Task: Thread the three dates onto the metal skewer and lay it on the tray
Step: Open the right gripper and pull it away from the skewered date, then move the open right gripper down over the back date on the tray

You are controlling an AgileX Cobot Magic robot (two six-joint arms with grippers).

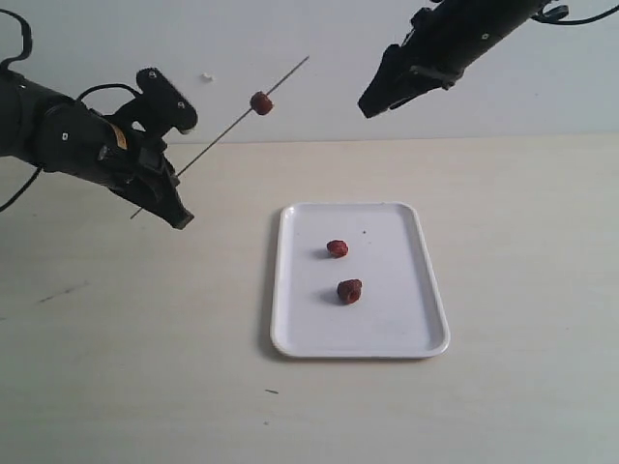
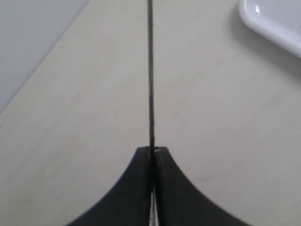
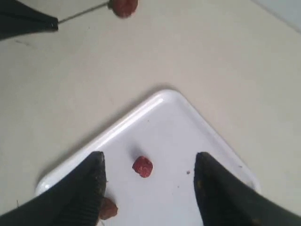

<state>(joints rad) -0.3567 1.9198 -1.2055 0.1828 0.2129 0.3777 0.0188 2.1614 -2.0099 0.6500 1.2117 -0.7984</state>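
Note:
My left gripper [image 1: 180, 218] is shut on the thin metal skewer [image 1: 227, 128], which slants up to the right in the air; from the left wrist the skewer [image 2: 151, 75] runs straight out from the closed fingertips [image 2: 152, 150]. One date [image 1: 261, 102] is threaded on it near the far end, also seen as the date [image 3: 124, 6] from the right wrist. Two dates [image 1: 337, 248] [image 1: 349, 291] lie on the white tray [image 1: 300, 333]. My right gripper [image 1: 368, 106] hangs open high above the tray, with one date [image 3: 142, 166] below its gap and another date [image 3: 109, 209] partly hidden by a finger.
The pale wooden table [image 1: 522, 251] stretches round the tray [image 3: 221, 150]. A tiny dark speck [image 1: 364, 232] lies on the tray's far part. A white wall [image 1: 290, 29] stands behind the table. A tray corner [image 2: 273, 23] shows in the left wrist view.

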